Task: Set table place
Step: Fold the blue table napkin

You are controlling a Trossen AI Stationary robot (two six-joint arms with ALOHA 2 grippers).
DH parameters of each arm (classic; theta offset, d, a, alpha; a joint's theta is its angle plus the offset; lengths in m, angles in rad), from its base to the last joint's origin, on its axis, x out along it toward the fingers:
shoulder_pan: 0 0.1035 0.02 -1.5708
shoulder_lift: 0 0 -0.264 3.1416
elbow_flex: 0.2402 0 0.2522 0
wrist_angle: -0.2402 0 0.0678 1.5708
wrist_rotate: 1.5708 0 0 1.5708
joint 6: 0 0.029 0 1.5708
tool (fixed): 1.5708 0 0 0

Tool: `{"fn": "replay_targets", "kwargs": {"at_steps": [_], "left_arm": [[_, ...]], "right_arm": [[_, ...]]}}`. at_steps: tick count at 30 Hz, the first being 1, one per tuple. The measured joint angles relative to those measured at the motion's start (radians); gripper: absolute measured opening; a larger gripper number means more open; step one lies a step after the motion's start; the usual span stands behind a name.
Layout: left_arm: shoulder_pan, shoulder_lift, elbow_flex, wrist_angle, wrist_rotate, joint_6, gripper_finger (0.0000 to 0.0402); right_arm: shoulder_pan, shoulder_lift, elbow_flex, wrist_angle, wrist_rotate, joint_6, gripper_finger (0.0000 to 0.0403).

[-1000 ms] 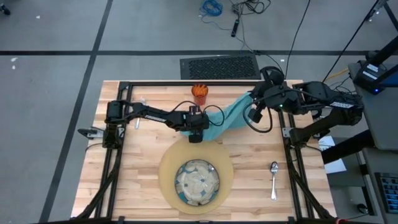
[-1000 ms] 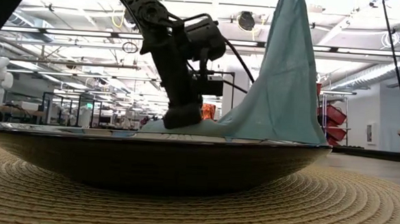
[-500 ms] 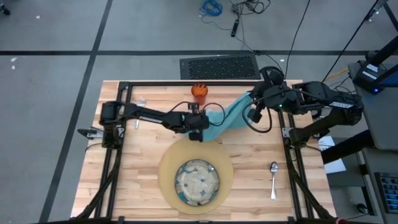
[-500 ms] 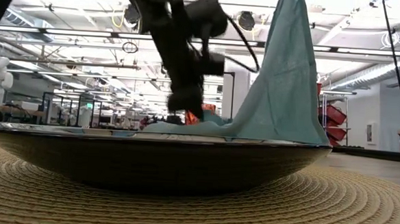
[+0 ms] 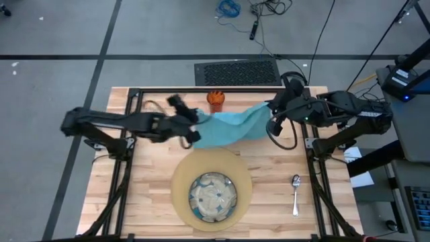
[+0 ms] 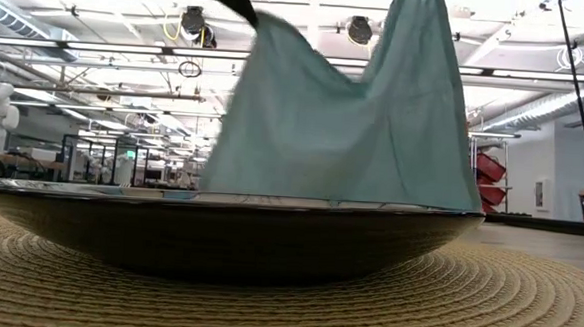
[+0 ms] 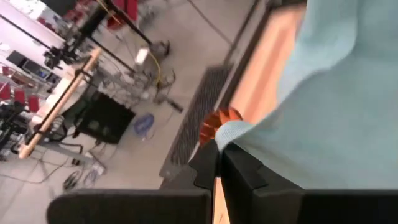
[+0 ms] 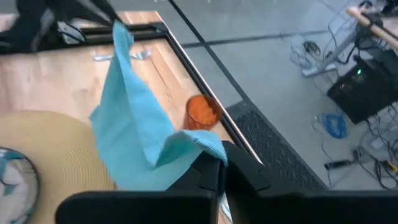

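Note:
A teal napkin (image 5: 232,126) hangs spread between my two raised grippers above the table's far middle; in the low view the napkin (image 6: 344,126) has its lower edge hidden behind the dish's rim. My left gripper (image 5: 196,122) is shut on its left corner and my right gripper (image 5: 271,114) is shut on its right corner. The round tan mat (image 5: 181,176) lies near the front edge with the blue-green patterned dish (image 5: 213,196) on it. The orange cup (image 5: 215,99) stands at the far edge, behind the napkin. My left gripper pinches the napkin's left corner (image 7: 229,134) between its two fingers (image 7: 205,163). The corner is held high and the cloth hangs down from it toward the right. My right gripper pinches the napkin's right corner (image 8: 208,147) between its two fingers (image 8: 208,171). That corner is lifted and the cloth falls away below it in loose folds.
A spoon (image 5: 295,191) lies on the wooden table (image 5: 134,175) to the mat's right. Metal cutlery (image 8: 118,56) lies near the far left corner. A black frame runs along the table's edges. Bare wood shows left and right of the mat.
My left gripper has risen from the table beside the mat's far edge and gone up and toward the left edge, carrying the napkin's left corner. The napkin, which lay bunched on the table at that end, now hangs spread between both grippers.

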Motion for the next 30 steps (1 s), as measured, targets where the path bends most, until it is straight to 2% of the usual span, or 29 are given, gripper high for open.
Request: {"fn": "replay_targets", "kwargs": {"at_steps": [8, 14, 17, 20, 25, 27, 30], "left_arm": [[-0.168, -0.224, 0.000, -0.068, -0.095, -0.096, 0.0000], [-0.314, -0.283, 0.000, -0.061, -0.163, -0.120, 0.0000], [-0.393, -0.299, 0.000, -0.039, -0.225, -0.116, 0.0000], [-0.471, -0.305, 0.014, -0.019, -0.292, -0.078, 0.0000], [-0.601, -0.304, 0.104, 0.002, -0.424, 0.008, 0.0000], [-0.646, -0.301, 0.127, 0.000, -0.496, 0.050, 0.0000], [-0.687, -0.302, 0.134, -0.018, -0.575, 0.070, 0.0000]], "right_arm": [[0.195, 0.002, 0.039, 0.048, 0.159, 0.057, 0.0000], [0.370, 0.090, 0.134, 0.085, 0.322, 0.048, 0.0000], [0.423, 0.170, 0.234, 0.066, 0.334, 0.044, 0.0000], [0.448, 0.256, 0.372, -0.007, 0.372, 0.042, 0.0000], [0.446, 0.357, 0.600, -0.158, 0.391, 0.048, 0.0000], [0.433, 0.374, 0.648, -0.233, 0.391, 0.079, 0.0000], [0.399, 0.380, 0.664, -0.413, 0.378, 0.231, 0.0000]]}}
